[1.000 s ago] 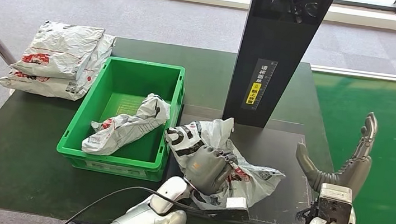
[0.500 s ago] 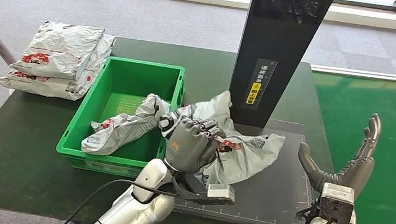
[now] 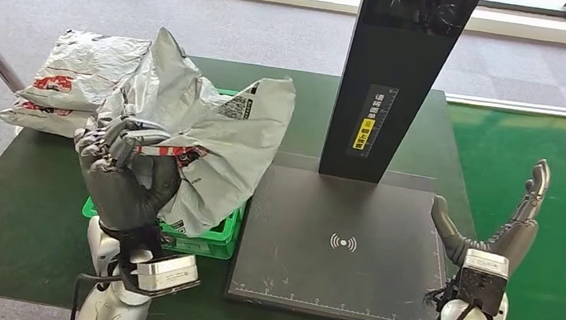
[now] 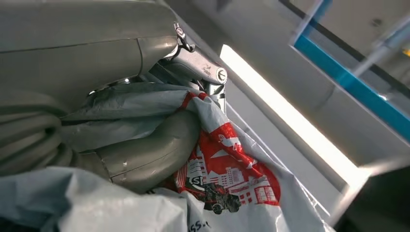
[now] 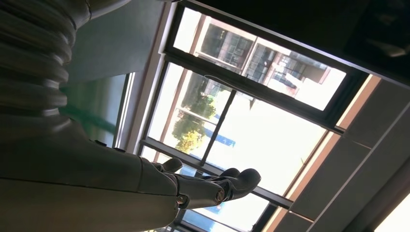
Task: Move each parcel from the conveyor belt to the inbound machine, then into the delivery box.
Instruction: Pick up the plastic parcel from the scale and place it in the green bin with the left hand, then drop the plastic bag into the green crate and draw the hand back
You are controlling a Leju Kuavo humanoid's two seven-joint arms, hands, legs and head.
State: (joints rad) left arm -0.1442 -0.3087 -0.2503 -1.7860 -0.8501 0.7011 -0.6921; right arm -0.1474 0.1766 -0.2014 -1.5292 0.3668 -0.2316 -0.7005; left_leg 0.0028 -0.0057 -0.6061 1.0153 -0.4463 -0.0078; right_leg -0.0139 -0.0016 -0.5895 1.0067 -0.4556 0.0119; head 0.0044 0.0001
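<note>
Grey plastic, the parcel (image 3: pixel 202 135) hangs bunched in the left hand (image 3: pixel 126 182), fingers (image 3: pixel 117 137) clenched on one crumpled corner, raised above the green box (image 3: pixel 211 236). Its slack bulk drapes toward the scanner plate (image 3: pixel 342 247), so a release here could drop it across the box rim. The grip is small; the film may slip. The right hand (image 3: pixel 501 233) is raised beside the plate, fingers spread, holding nothing.

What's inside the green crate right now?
Hard to tell: the grey parcel gripped by the left hand hangs over the green crate, covering its interior. Just the near rim and a corner show. Any contents are hidden.
</note>
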